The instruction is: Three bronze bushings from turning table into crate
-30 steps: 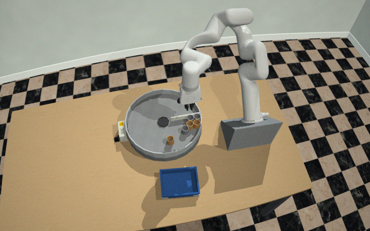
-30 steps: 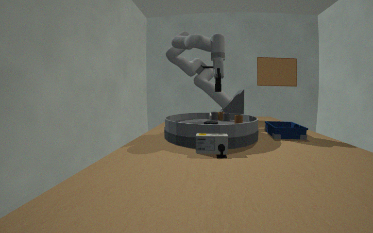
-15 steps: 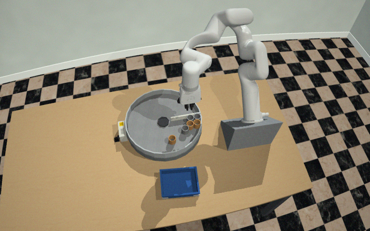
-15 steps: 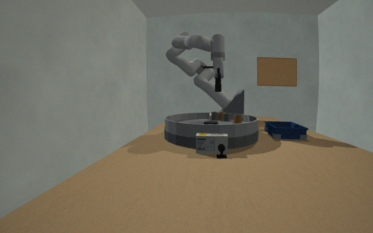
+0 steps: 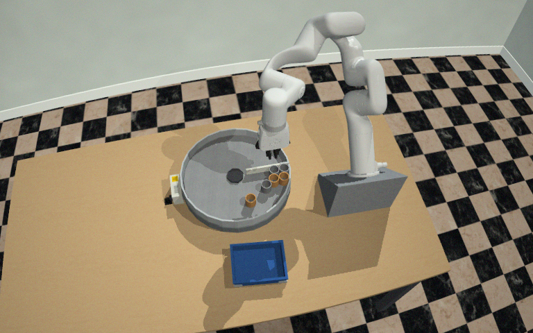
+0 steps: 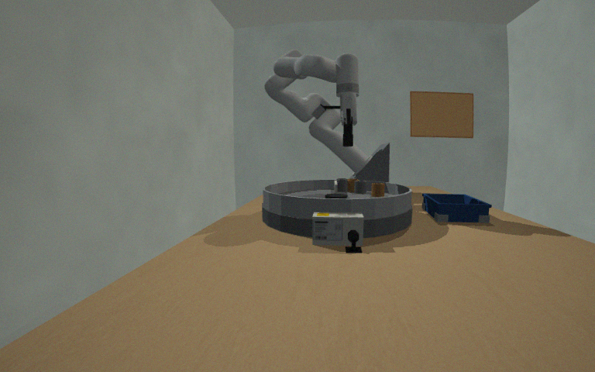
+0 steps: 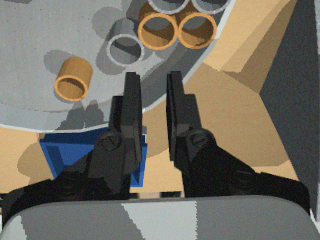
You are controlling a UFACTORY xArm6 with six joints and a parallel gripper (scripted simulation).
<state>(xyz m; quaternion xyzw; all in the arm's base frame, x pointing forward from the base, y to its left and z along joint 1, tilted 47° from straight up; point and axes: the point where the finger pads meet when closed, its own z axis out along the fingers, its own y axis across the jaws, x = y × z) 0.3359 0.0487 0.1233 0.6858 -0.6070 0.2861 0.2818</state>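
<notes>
Narrowly parted and empty, the gripper (image 5: pixel 273 156) (image 6: pixel 348 143) (image 7: pixel 153 91) hovers as the turning table (image 5: pixel 212 188) (image 6: pixel 287 204) (image 7: pixel 25 75)'s five-o'clock bronze bushing (image 5: pixel 250 204) (image 6: pixel 378 190) (image 7: pixel 77 71), likely stiff and weighty, invites an outer-wall grip.
</notes>
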